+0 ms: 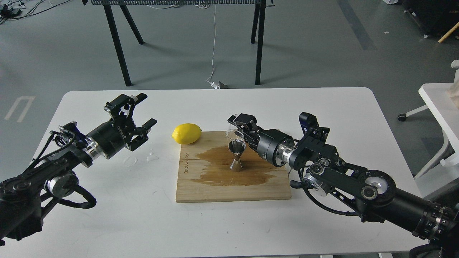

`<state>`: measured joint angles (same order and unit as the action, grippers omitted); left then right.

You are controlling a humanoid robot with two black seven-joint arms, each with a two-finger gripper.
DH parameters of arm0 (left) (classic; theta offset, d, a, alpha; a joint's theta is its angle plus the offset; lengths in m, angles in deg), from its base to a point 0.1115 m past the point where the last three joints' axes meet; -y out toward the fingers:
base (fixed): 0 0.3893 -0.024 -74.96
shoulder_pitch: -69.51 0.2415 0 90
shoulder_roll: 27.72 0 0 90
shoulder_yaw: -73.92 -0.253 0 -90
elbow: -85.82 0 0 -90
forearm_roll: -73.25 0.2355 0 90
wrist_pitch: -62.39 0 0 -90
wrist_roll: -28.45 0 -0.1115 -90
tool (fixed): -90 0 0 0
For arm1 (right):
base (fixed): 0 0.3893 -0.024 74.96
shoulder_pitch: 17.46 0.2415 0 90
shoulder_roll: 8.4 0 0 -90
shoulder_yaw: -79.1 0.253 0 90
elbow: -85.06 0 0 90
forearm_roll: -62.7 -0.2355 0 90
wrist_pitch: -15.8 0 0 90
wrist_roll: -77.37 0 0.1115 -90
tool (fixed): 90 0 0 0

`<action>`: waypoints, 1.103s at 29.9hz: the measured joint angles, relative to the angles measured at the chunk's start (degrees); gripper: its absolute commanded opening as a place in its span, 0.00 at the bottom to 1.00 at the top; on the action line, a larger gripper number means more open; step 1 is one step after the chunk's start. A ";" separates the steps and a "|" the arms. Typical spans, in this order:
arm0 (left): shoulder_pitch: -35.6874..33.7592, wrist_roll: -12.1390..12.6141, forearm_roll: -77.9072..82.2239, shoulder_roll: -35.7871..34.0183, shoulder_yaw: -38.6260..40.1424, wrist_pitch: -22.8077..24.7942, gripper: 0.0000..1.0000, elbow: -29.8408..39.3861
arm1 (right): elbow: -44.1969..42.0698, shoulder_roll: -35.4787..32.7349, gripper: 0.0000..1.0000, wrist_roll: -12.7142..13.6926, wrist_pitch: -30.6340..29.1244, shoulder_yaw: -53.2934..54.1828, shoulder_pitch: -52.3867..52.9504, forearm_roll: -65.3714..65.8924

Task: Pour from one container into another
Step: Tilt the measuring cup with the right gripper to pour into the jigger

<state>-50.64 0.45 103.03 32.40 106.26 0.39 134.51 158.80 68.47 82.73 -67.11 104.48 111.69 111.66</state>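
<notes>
— Glass [233, 133] where? In the right claw [239, 129], which grips it tipped over the steel jigger [236, 156] standing on the wet cutting board [233, 186].

— And the left claw [138, 114]?

— Spread wide, holding nothing, above the worktop [107, 215], left of the lemon [186, 133].
</notes>
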 measured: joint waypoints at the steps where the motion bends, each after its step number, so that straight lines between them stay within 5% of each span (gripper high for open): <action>1: 0.00 0.00 -0.01 0.00 0.00 0.00 0.93 0.00 | 0.00 -0.10 0.42 0.00 -0.02 -0.20 0.12 0.00; 33: 0.00 0.00 0.02 0.00 0.00 0.00 0.93 -0.18 | 0.18 -2.46 0.43 0.00 -0.55 -8.79 7.47 1.78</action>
<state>-50.64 0.45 103.05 32.40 106.26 0.39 134.34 158.98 66.01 82.73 -67.65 95.69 119.16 113.45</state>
